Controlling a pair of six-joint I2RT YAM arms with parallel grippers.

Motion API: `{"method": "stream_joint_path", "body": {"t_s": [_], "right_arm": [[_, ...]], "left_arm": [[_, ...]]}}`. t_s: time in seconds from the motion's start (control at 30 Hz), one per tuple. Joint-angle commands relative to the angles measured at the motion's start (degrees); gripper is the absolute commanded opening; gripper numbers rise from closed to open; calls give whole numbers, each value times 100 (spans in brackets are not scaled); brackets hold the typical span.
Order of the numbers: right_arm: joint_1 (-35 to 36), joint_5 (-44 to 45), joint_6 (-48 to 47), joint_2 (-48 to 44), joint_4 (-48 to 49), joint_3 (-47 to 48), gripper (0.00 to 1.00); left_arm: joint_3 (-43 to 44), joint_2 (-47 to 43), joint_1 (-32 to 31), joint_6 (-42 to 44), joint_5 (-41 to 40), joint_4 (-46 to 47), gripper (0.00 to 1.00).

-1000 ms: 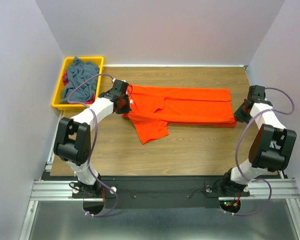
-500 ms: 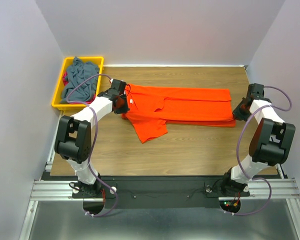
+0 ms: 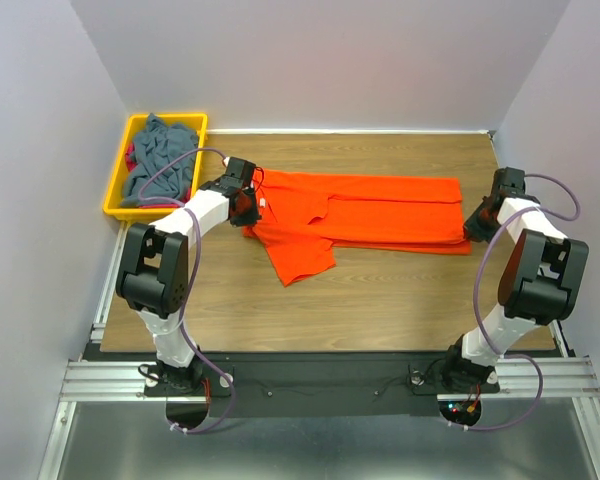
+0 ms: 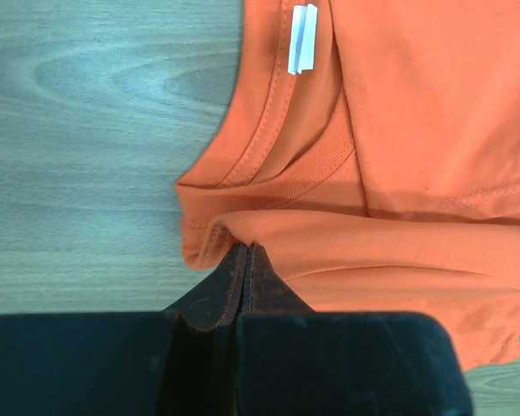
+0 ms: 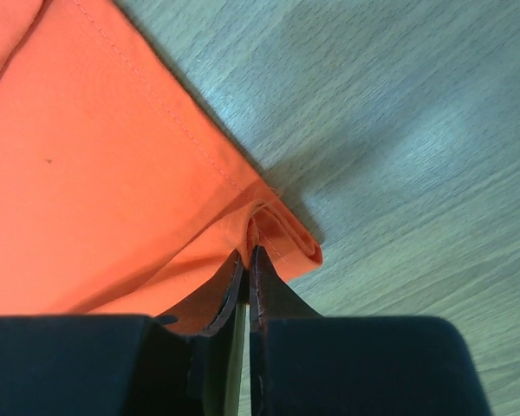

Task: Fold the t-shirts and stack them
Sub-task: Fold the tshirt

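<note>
The orange t-shirt [image 3: 380, 210] lies folded lengthwise as a long band across the table, one sleeve flap [image 3: 302, 260] pointing toward the near edge. My left gripper [image 3: 248, 208] is shut on the shirt's left end, pinching a fold [image 4: 243, 230] just below the collar and its white neck label [image 4: 302, 38]. At the right end, my right gripper [image 3: 472, 228] is shut on the hem corner [image 5: 282, 230], with cloth caught between the tips. A grey-blue t-shirt [image 3: 160, 155] lies crumpled in the bin, with red cloth [image 3: 131, 157] peeking out at its left side.
A yellow bin [image 3: 115, 195] stands at the back left corner of the wooden table [image 3: 380, 300]. Walls close in on the left, back and right. Purple cables loop from both arms.
Both arms have shifted slightly, the left elbow swinging right and the right wrist edging back and inward. The orange shirt's ends moved only a little with them.
</note>
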Motion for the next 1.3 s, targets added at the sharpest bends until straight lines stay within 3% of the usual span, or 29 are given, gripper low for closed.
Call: {"method": "stream_joint_path", "body": {"t_s": [0.0,0.17,0.23,0.3,0.4,0.43,0.57,0.63,0.93,1.03,1.13,1.27], "right_arm": [[-28,62,52,41,302,282,9],[-28,36,60,129,390,256,15],[-28,-25,60,147,452,229,20],[-19,-95,17,147,478,229,23],[42,-192,-80,25,478,247,43],[68,-210,-106,-37,478,255,48],[305,-666,-256,-476,487,212,63],[620,-824,-370,-800,479,98,70],[2440,-2002,24,-1400,689,-403,71],[3126,-2030,288,-1260,917,-518,66],[3766,-1942,534,-989,1198,-597,51],[4330,-1863,640,-443,1419,-466,44]], "left_arm": [[257,-31,68,49,-176,52,0],[195,-31,68,14,-185,148,0],[169,-40,68,-4,-193,192,8],[169,-66,68,-21,-202,201,24],[195,-153,68,-30,-194,193,49],[195,-206,59,-21,-194,201,62],[107,-601,-46,-65,-430,114,88],[-103,-935,-186,-82,-448,79,90],[-1632,-2192,-881,-592,-150,-124,87],[-1958,-2342,-1135,-759,17,-150,83],[-2107,-2360,-1346,-943,35,-133,80],[-2125,-2193,-1540,-1041,26,-98,75]]}}
